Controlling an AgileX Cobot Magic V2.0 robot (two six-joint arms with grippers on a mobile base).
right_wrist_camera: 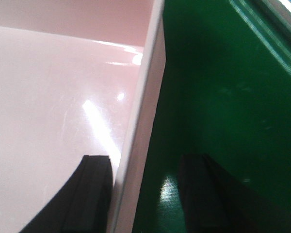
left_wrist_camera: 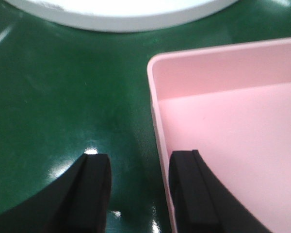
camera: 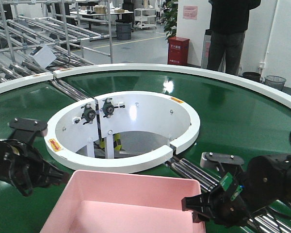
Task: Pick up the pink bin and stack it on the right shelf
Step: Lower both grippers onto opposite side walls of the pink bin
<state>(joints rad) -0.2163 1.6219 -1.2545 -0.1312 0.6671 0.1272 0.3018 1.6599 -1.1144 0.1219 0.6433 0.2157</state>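
The pink bin [camera: 121,204] is sitting open side up on the green belt [camera: 233,111], at 6 o'clock of the white ring [camera: 150,109]. Its far wall is running from 9 o'clock to 3 o'clock across the front view. Its near part is running off the bottom edge, so I cannot tell which way its long axis is lying. The left arm is reaching in low from 9 o'clock, with the left claw [left_wrist_camera: 139,165] pointing toward 3 o'clock at the bin's left wall. In the left wrist view the claw is standing wide and straddling that wall: one finger is hanging outside over the belt, the other inside over the pink floor, and neither is pressing on the plastic. The right arm is coming in low from 3 o'clock, with the right claw [right_wrist_camera: 145,167] pointing toward 9 o'clock. It too is standing wide astride the right wall: its inner finger is sitting just beside the rim, and its outer finger is hanging apart from the wall over the belt. Bare metal rollers [camera: 196,174] are showing between the ring and the right arm.
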